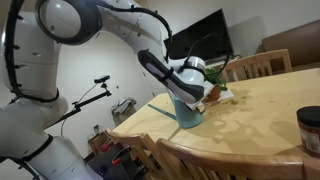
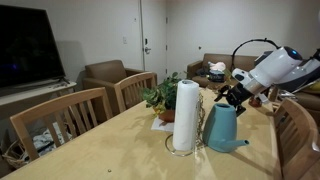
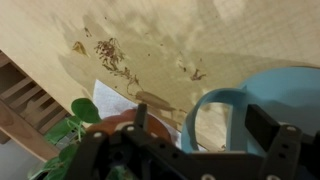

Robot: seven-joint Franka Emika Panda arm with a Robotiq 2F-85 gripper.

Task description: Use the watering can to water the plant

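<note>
Reading the gripper (image 3: 200, 126) as spread wide and clamped on nothing, hanging just over the watering can (image 3: 275, 92) with the loop handle (image 3: 214, 106) sitting between the fingers (image 3: 262, 128). Can't confirm centring from the wrist view: looks closer to one finger, so risks shoving the handle sideways on closing and skidding or tipping a light plastic can instead of gripping it. Worth squaring up before closing. Also risks a pinch on the thin loop alone, letting the body swing or rotate in the grip on lift. Shows the can upright on the table (image 2: 100, 150) in both exterior views, just beside a paper towel roll (image 2: 185, 115); expect to topple that roll with a careless lift or sweep. Reads as spout (image 2: 244, 144) aimed away from the plant (image 2: 160, 97), not certain; would then need a turn of the can before pouring, right next to the roll. Puts the plant just past the roll, near the can, in its terracotta pot (image 3: 122, 122) on a white sheet (image 3: 108, 98). No read on fill level; tilting fast risks wetting sheet and table rather than soil, or clipping leaves with the spout. Dark jar (image 1: 310, 130) well apart near the table edge, low concern.
</note>
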